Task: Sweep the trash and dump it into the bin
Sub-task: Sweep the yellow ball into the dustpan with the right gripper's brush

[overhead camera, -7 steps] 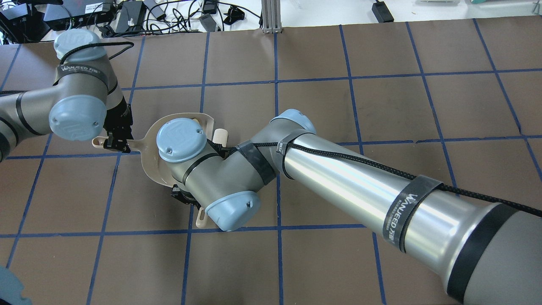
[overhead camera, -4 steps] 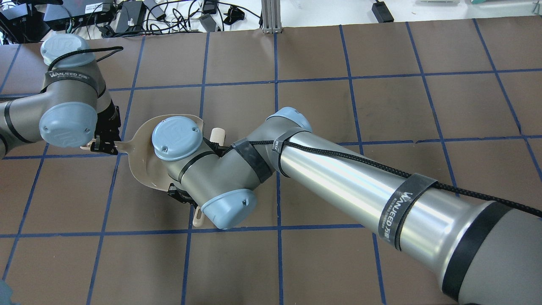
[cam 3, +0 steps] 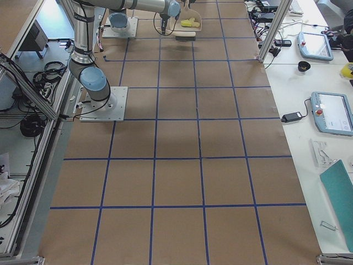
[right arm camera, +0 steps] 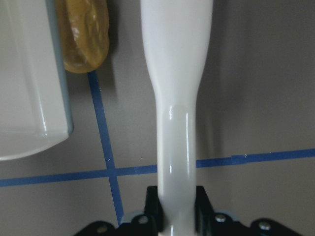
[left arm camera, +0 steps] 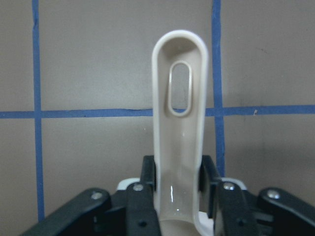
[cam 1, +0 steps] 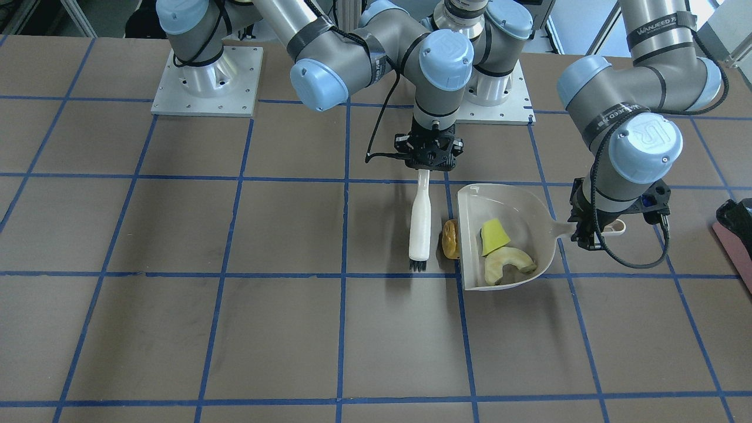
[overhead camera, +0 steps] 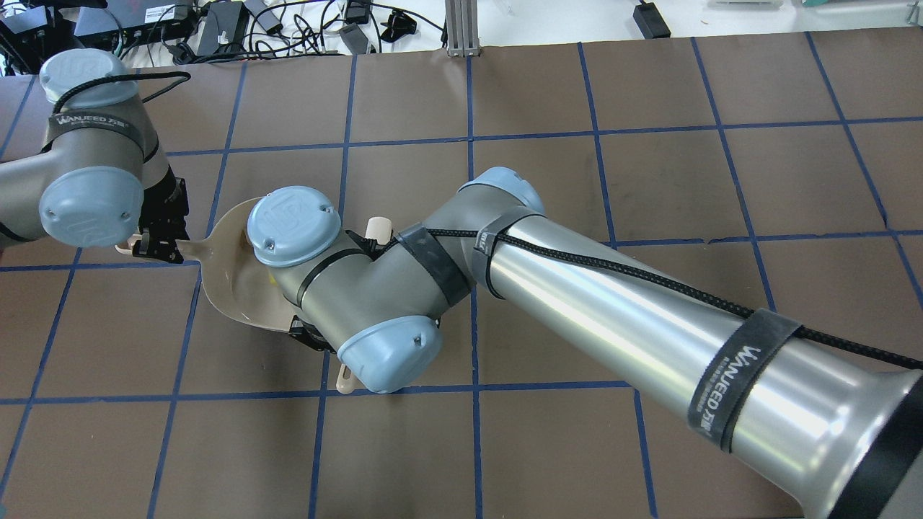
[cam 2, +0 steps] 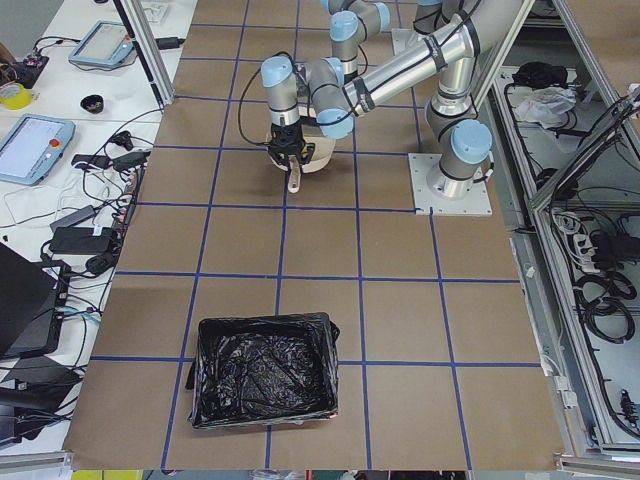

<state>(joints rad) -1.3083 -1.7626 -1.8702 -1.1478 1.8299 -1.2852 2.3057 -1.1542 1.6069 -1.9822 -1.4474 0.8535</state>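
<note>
Both pincers, we see, are clamped — left gripper (left arm camera: 179,172) on the dustpan (cam 1: 517,205) handle, right gripper (right arm camera: 176,196) on the brush (cam 1: 420,223). Inside the dustpan lie the wedge (cam 1: 494,236) and crescent (cam 1: 508,261); the lump (cam 1: 450,239) touches its lip — bin (cam 2: 262,410) well apart.

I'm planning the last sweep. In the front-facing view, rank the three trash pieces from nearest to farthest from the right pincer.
1. The golden-brown lump, on the table at the dustpan lip, beside the brush in the right pincer.
2. The yellow wedge, inside the dustpan.
3. The cream crescent slice, also inside, nearer the camera.
</note>
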